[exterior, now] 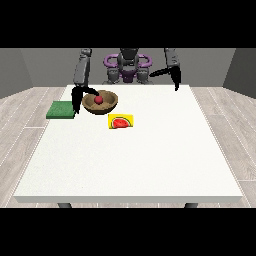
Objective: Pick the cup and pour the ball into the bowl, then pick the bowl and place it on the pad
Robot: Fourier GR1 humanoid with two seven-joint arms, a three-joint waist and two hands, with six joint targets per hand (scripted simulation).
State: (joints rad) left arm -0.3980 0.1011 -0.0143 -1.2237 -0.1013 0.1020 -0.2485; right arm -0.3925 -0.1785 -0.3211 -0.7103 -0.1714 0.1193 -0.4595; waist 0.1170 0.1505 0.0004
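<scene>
1. Two black robot hands show above the large white counter (150,160); the robot sits small at the far edge.
2. At the view's left, one robot hand (78,98) hangs down beside the round brown wooden bowl (107,103), at its left rim, with one dark finger reaching across the rim towards the inside. Whether the fingers actually clasp the rim cannot be told.
3. Inside the bowl lies a small red ball (99,100), near the middle.
4. The bowl stands on the counter, towards the far left part, between the flat green square pad (61,110) and the yellow card with a red watermelon slice printed on it (121,121).
5. The pad lies flat at the counter's left edge, just beside the robot hand and apart from the bowl.
6. The yellow card lies just in front of the bowl, a little to its right.
7. At the view's right, the other robot hand (175,80) hangs over the far edge, well apart from everything, one finger pointing down, the other sticking out sideways to the left.
</scene>
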